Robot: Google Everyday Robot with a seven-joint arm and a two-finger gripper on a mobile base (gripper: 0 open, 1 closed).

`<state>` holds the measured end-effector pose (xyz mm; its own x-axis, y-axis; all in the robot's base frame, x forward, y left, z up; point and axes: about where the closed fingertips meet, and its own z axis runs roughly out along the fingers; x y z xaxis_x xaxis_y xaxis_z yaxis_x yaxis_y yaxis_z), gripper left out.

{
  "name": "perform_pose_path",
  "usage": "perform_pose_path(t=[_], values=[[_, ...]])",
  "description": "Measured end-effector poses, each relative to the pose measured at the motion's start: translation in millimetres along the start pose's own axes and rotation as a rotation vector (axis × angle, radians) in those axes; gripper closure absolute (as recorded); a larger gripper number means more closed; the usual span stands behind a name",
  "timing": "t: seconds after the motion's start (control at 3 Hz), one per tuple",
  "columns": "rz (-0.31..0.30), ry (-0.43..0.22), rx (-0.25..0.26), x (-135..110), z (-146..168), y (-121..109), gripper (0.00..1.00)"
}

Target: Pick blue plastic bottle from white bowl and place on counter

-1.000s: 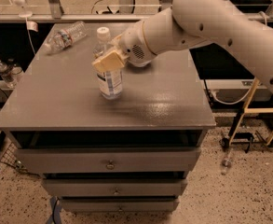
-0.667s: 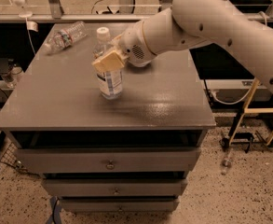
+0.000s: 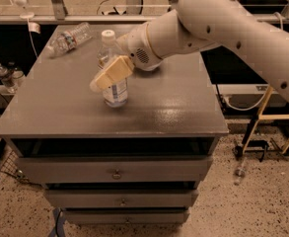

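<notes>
The blue plastic bottle (image 3: pixel 115 93) stands upright on the counter (image 3: pixel 173 107), left of centre, with its white cap at the top. My gripper (image 3: pixel 109 74) reaches in from the right on the big white arm. Its tan fingers (image 3: pixel 113 72) are open around the middle of the bottle, one in front and the other hidden behind. The bottle's base looks to rest on the counter top. The white bowl is out of sight, possibly hidden behind the arm.
A clear bottle with a reddish label (image 3: pixel 69 37) lies on its side at the counter's far left corner. Small bottles (image 3: pixel 3 75) stand on a ledge to the left. Another bottle (image 3: pixel 239 171) lies on the floor to the right, near a metal frame.
</notes>
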<state>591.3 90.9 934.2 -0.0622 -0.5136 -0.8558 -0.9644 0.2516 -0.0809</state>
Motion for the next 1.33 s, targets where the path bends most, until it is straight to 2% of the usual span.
perform_pose_path(t=[0.33, 0.67, 1.0, 1.33], values=[[-0.003, 0.007, 0.001, 1, -2, -1, 0.0], [-0.037, 0.099, 0.019, 21, -37, -20, 0.0], [-0.063, 0.192, 0.072, 52, -92, -49, 0.0], [-0.048, 0.265, 0.125, 84, -136, -71, 0.0]])
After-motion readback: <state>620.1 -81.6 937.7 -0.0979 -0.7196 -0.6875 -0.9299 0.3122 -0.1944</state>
